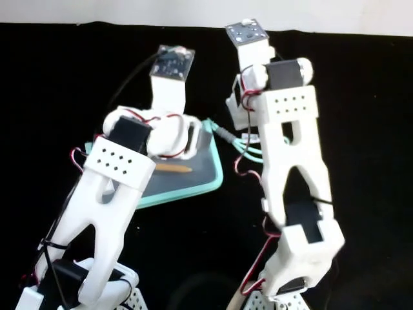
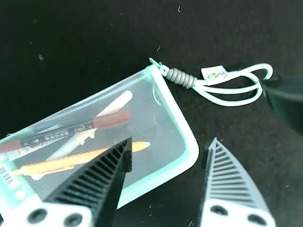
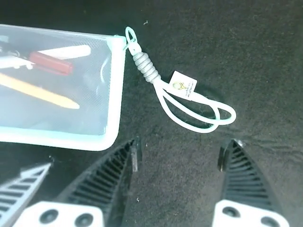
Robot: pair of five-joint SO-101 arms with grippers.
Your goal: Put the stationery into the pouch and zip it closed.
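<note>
Translucent mesh pouch (image 2: pixel 163 120) with mint-green trim, flat on the black desk (image 2: pixel 71 47), holding a yellow pencil (image 2: pixel 80 161) and red-capped marker (image 2: pixel 111 120). Left claw (image 2: pixel 170 142) and right claw (image 3: pixel 184 142) both spread apart.

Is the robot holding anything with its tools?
No, nothing is held. The left tool and the right tool are both open, and the pouch lies on the table.
</note>
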